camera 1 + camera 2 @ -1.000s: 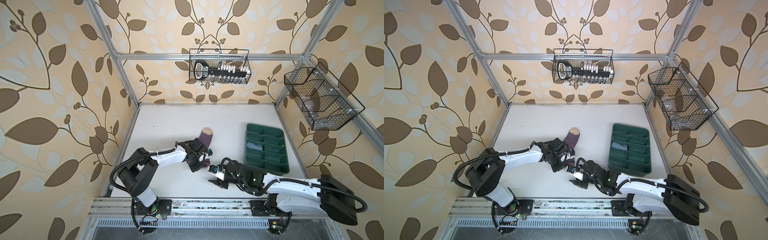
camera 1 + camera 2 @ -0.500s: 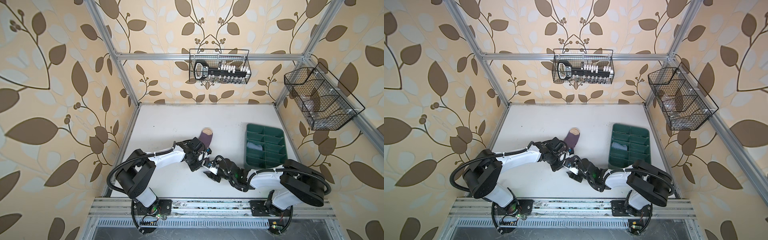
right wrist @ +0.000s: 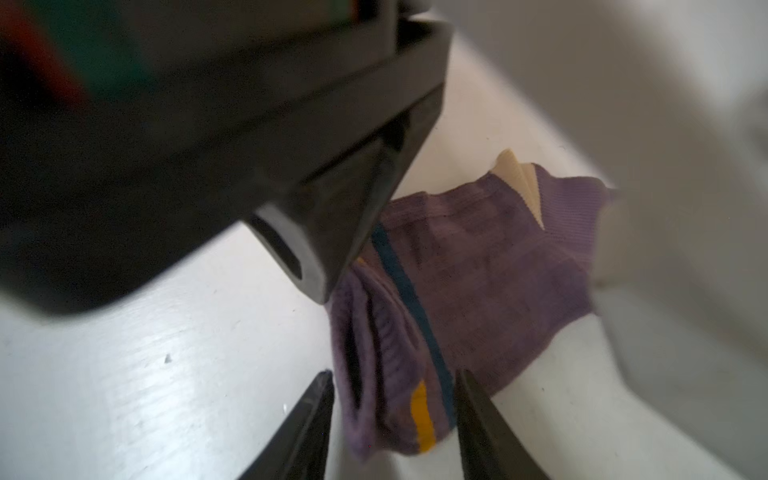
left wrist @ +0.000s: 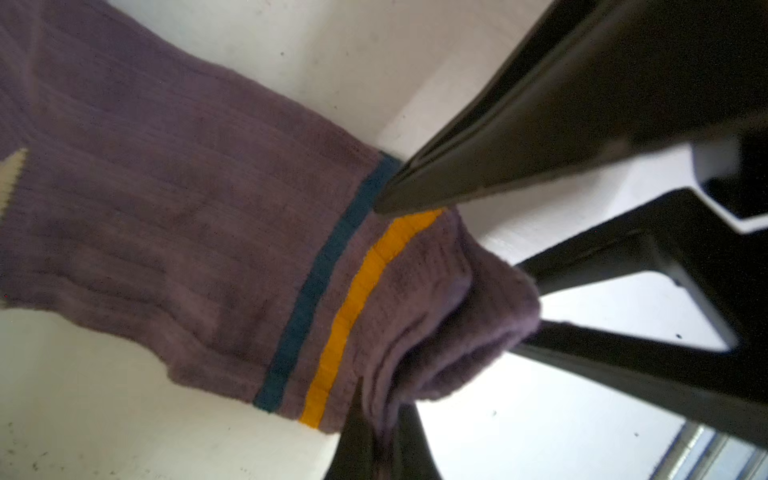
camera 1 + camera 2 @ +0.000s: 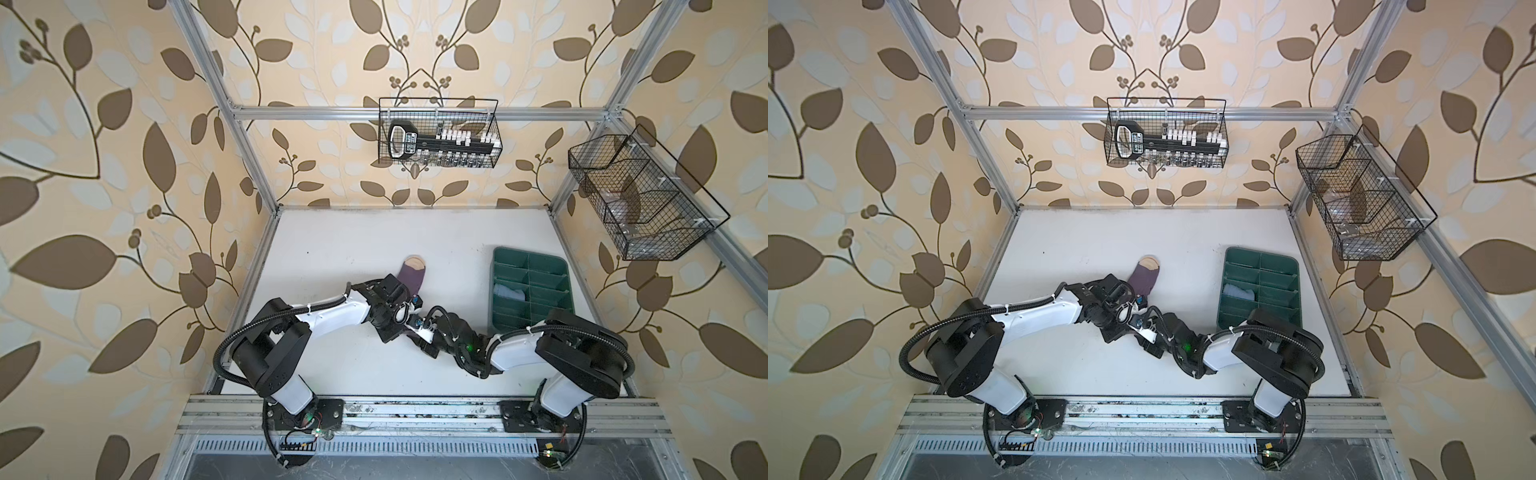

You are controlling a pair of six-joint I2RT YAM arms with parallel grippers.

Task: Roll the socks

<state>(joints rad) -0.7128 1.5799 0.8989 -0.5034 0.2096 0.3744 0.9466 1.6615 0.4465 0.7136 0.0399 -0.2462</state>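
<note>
1. Mid-table on the white tabletop (image 5: pixel 353 249), we find the purple sock (image 5: pixel 413 274) lying flat, beige toe toward the back wall.
2. The left gripper (image 4: pixel 382 419) pinches the folded cuff tight. The right gripper (image 3: pixel 394 376) stands part-open astride that fold, gripping nothing.
3. We judge: close the right squarely, then turn both together.
4. Soft ribbed knit with teal and orange stripes; likely slumps readily.

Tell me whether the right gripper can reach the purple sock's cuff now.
Probably yes. The right gripper stands open with the cuff of the purple sock between its fingers; the left gripper, pinching that cuff close by, leaves the gap free.
</note>
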